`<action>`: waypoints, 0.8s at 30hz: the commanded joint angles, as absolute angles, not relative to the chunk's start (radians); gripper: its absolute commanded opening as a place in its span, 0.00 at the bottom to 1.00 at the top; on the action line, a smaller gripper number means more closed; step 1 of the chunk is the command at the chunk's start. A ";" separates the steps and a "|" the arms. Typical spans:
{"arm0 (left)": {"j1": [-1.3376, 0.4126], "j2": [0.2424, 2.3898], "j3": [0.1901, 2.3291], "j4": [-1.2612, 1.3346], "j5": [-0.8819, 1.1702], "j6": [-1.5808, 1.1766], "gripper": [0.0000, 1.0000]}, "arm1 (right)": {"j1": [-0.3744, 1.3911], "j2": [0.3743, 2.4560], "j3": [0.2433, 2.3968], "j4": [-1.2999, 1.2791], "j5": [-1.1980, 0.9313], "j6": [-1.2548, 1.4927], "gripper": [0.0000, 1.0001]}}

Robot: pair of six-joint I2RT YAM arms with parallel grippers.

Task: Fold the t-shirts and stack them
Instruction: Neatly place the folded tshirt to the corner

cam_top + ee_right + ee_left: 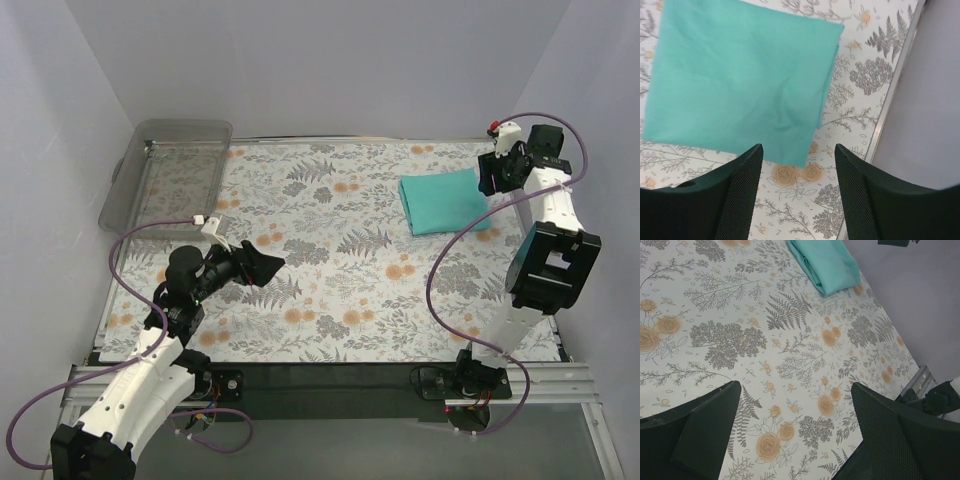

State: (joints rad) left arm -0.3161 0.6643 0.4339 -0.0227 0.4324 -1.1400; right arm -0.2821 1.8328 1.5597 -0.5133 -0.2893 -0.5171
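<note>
One teal t-shirt (443, 200) lies on the flowery cloth, far back on the right side. It is folded into a neat, flat square — no sleeves stick out. It sits a bit turned, not lined up with the table's edges. Its layers show along one side, and a few soft wrinkles cross the top.

Pale, plain walls (330, 60) close the space at 9, 12 and 3 o'clock, evenly lit, with only soft shadows. The surface (340, 300) wears a white cloth printed with grey ferns and orange flowers. A clear plastic tray (180, 125) sits in the corner at 10 o'clock, near the wall. At 6 o'clock a black strip (330, 380) edges the cloth, with a metal rail (565, 380) just beside it
</note>
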 commanded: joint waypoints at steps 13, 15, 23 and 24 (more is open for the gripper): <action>-0.311 0.637 0.486 -0.089 0.227 -1.175 0.98 | -0.273 1.549 1.250 -0.575 -0.780 -0.669 0.52; -0.311 0.647 0.503 -0.103 0.215 -1.169 0.98 | -0.275 1.490 1.201 -0.517 -0.715 -0.647 0.53; -0.311 0.703 0.546 -0.261 -0.114 -1.176 0.98 | -0.281 1.195 0.945 -0.367 -0.315 -0.511 0.74; -0.311 0.701 0.545 -0.276 -0.159 -1.193 0.98 | -0.294 1.137 0.930 -0.359 -0.293 -0.496 0.81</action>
